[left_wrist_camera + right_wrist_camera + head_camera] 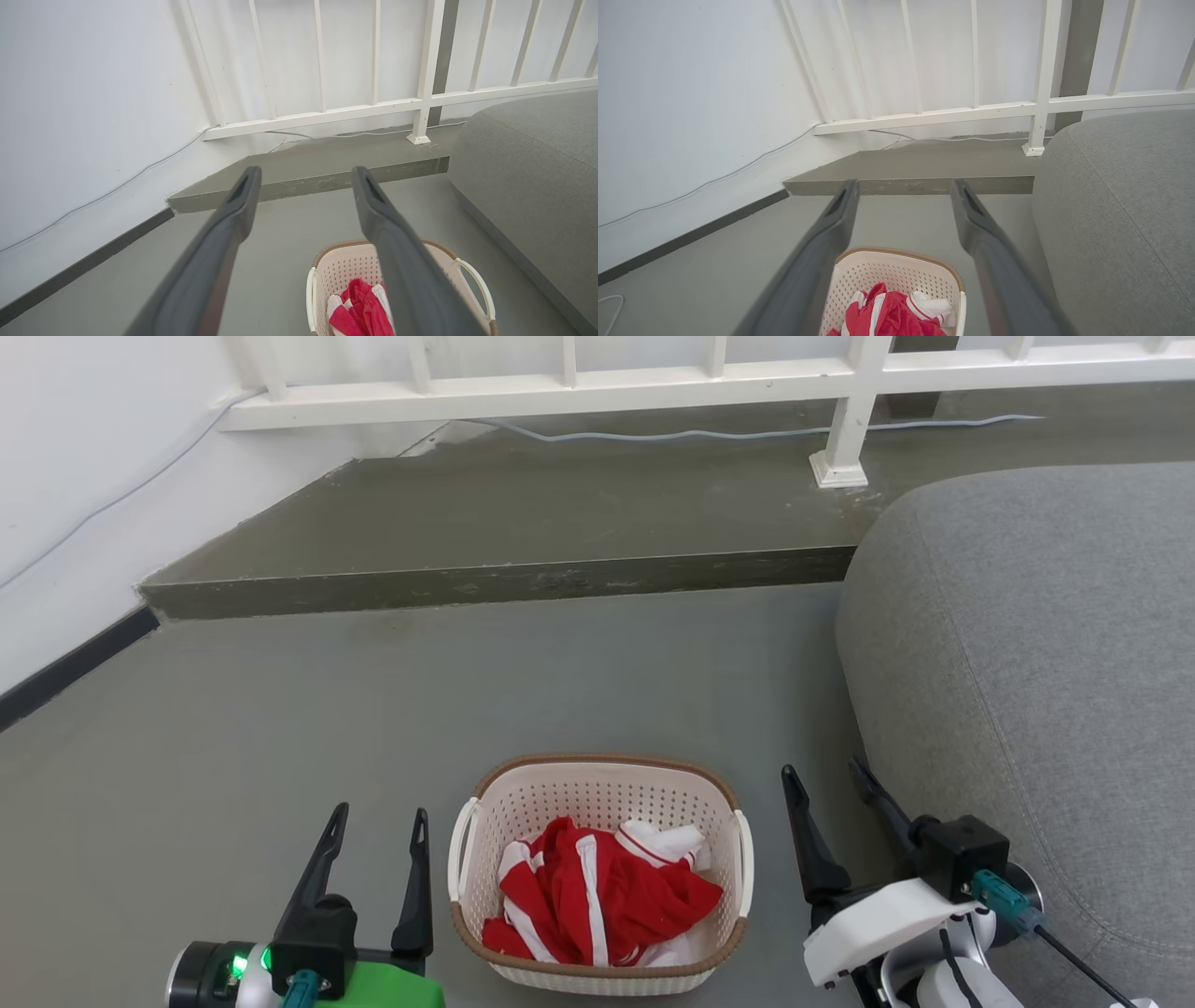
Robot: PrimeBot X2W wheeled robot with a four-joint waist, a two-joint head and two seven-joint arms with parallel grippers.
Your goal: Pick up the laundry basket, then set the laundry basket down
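The laundry basket (597,795) sits upright on the grey floor (467,691), low in the middle of the head view, with a crumpled red-and-white garment (597,896) lying in it. Its two white handles (457,859) face outward, one towards each arm. The left claw (381,812) stands just beside the basket's left side with its two fingers apart and nothing between them. The right claw (822,767) stands a little farther off on the other side, also spread and empty, in the gap between the basket and the grey sofa (1027,644). Neither claw touches the basket, so I judge the pick-up not yet begun: this is the approach. The next move likely calls for each claw to come in to its own handle, close on it, and for both arms to rise together so the basket stays level and the garment stays in. The right arm has little room beside the sofa. Beyond lie a raised step (523,523), a white railing (653,378) and a pale cable (700,432). A green light (238,963) glows on the left wrist. No brand, label or writing can be read anywhere.
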